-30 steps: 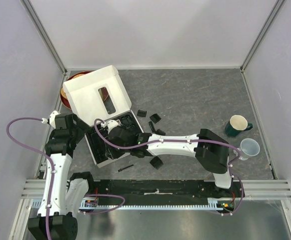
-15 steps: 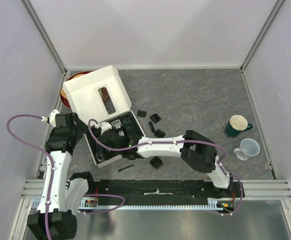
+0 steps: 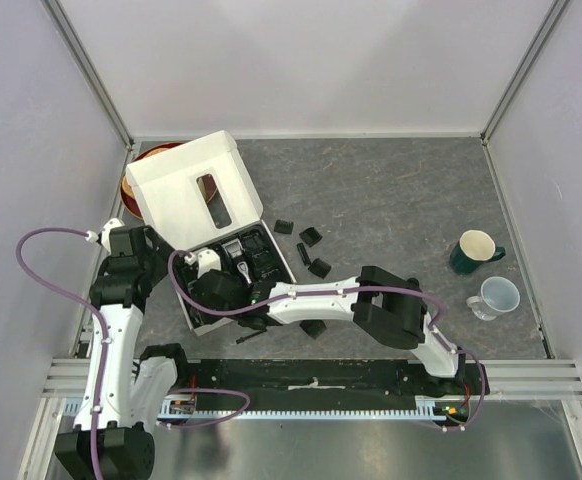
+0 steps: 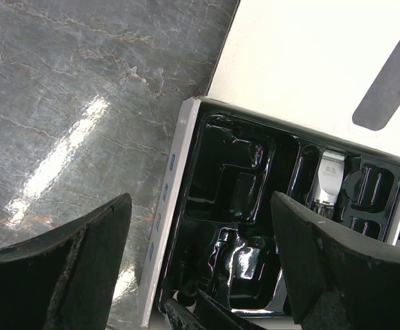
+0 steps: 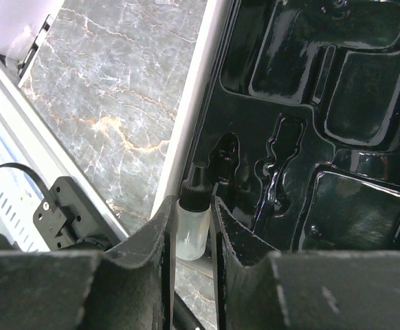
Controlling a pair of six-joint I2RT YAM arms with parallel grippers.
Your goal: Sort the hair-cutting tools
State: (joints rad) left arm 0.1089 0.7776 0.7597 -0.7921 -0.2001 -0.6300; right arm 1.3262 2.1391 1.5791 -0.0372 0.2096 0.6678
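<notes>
My right gripper (image 5: 193, 205) is shut on a small clear bottle (image 5: 192, 232) with a black cap, holding it over the near-left corner of the black tray (image 5: 354, 89). In the top view this gripper (image 3: 207, 290) reaches across the tray (image 3: 199, 315). The clipper (image 4: 329, 180) lies in a tray slot, its silver head (image 3: 241, 262) showing. My left gripper (image 4: 200, 206) hangs open above the box's left edge, holding nothing. Black comb guards (image 3: 311, 237) lie on the table right of the box, with one (image 3: 313, 326) nearer the front. A thin brush (image 3: 251, 337) lies near the front edge.
The white box lid (image 3: 186, 190) stands open behind the tray, with a red bowl (image 3: 134, 182) behind it. A green mug (image 3: 476, 250) and a clear cup (image 3: 498, 296) stand at the right. The metal rail (image 3: 311, 385) runs along the front.
My right arm has swung left across the tray toward its near-left corner, still gripping the bottle. The left arm has barely moved.
</notes>
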